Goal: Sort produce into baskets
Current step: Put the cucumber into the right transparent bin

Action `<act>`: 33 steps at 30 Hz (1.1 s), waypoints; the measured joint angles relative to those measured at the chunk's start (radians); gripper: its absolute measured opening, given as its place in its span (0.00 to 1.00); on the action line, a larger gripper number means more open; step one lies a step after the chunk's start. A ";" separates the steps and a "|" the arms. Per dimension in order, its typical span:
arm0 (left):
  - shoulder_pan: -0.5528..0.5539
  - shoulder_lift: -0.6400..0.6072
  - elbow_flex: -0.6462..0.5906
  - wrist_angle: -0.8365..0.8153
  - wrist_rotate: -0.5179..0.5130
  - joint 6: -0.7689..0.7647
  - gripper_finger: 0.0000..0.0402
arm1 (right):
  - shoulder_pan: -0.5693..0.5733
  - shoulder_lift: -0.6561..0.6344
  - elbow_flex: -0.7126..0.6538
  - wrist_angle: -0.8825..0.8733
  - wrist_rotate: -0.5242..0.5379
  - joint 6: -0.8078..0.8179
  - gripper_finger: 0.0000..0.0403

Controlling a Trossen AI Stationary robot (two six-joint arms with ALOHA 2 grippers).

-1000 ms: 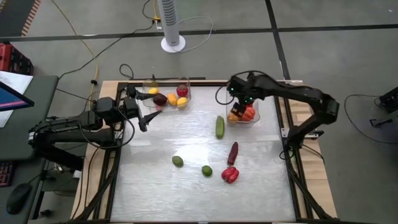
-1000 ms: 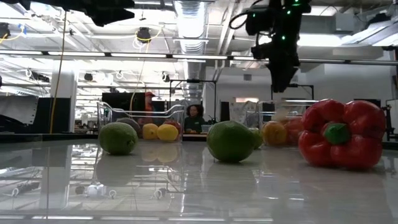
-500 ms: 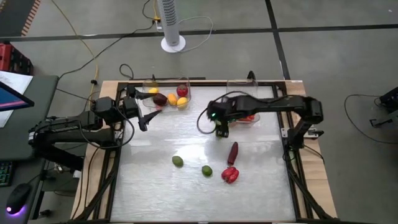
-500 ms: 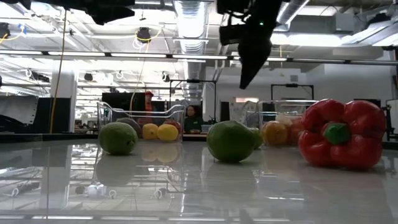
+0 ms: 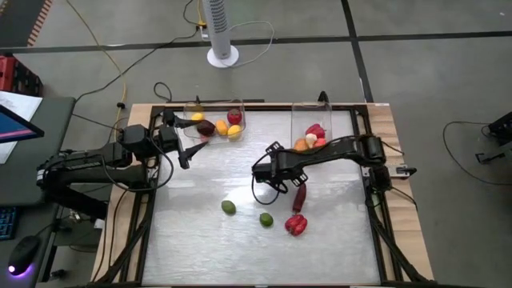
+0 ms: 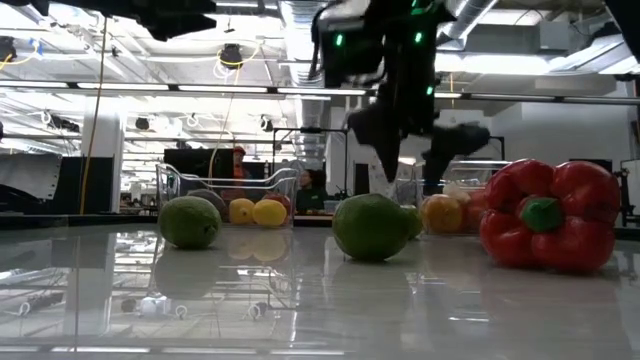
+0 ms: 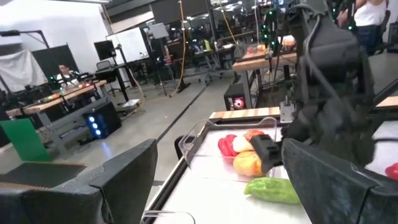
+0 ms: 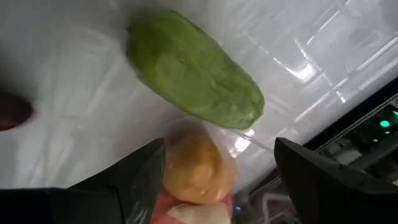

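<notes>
Green is what fills the right wrist view: a long green vegetable (image 8: 193, 78) lies on the white table (image 5: 208, 248) just ahead of the right claw (image 8: 219, 155), whose two dark fingers are spread wide with nothing between them. A second ago this claw hung over the right basket (image 5: 308, 116). It has since swung out and come down low over the vegetable, which has not moved. I judge that the last drop is done and the next pick has begun, though the fingers have not closed yet.

The high view hides the vegetable completely under the stretched right arm. It does show what is left loose nearer the front: two limes (image 5: 229, 207), a dark red long piece (image 5: 299, 196) and a red pepper (image 5: 296, 225). The right basket holds orange, red and white pieces, and the left basket (image 5: 214, 106) holds yellow, red and dark purple ones.

The left wrist view places the green vegetable just beside the right basket's near wall. The low view shows the spread fingers hanging close above the table behind a lime. The left claw (image 5: 186, 150) waits near the left basket, fingers apart and empty.
</notes>
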 joint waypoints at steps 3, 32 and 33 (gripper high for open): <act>0.000 0.000 0.000 -0.004 0.000 0.000 0.82 | -0.003 0.042 0.000 0.003 0.010 -0.037 0.81; 0.000 0.000 0.000 -0.017 0.000 -0.012 0.82 | -0.020 0.078 -0.014 0.263 -0.169 -0.246 0.58; 0.000 0.000 0.000 -0.017 0.000 -0.012 0.82 | -0.020 0.078 -0.014 0.264 -0.169 -0.246 0.56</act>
